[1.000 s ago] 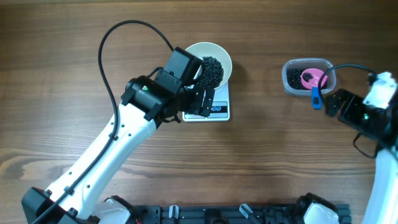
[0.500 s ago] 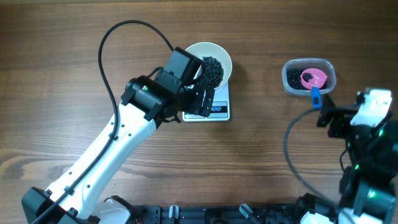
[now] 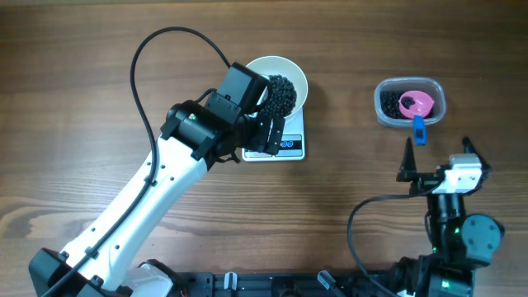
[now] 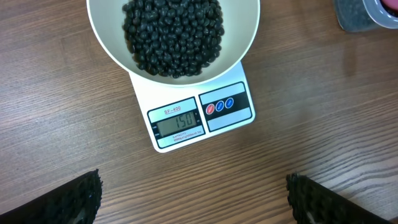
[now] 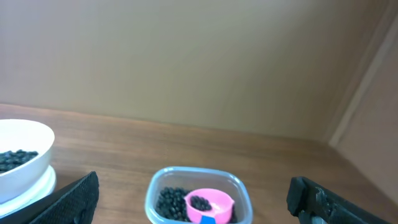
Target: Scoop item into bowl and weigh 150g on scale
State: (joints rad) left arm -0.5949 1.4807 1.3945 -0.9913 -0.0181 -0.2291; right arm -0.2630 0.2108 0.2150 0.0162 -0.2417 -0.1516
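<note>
A: Now, from your left wrist view, a glossy white bowl (image 4: 241,43) sits on a small white scale (image 4: 200,118). A heap of tiny black beans (image 4: 173,34) fills the bowl's middle. The display (image 4: 180,122) reads 150, so I judge your weighing done.

B: Agreed. Your left gripper (image 4: 194,199) hovers over the scale's front edge, fingers spread wide, holding nothing. Your right gripper (image 5: 193,180) is likewise spread and empty, well apart from the bowl, above the wooden table (image 3: 346,214). It faces a clear tub (image 5: 199,170) that holds more beans and a pink scoop (image 5: 208,204).

A: If you must move the bowl, how will it behave?

B: Probably rigid, smooth and slippery, with some weight from its load, and it looks breakable. Pinch the rim with one finger inside and one outside, where white wall shows clear of the beans. Keep it level. The beans look hard, loose and round, so they should roll and spill at any tilt. A nudge could also upset the reading.

A: And the scoop?

B: Light and stiff, I would guess. Take it by the blue handle (image 3: 419,129), which pokes out over the tub's near rim.
</note>
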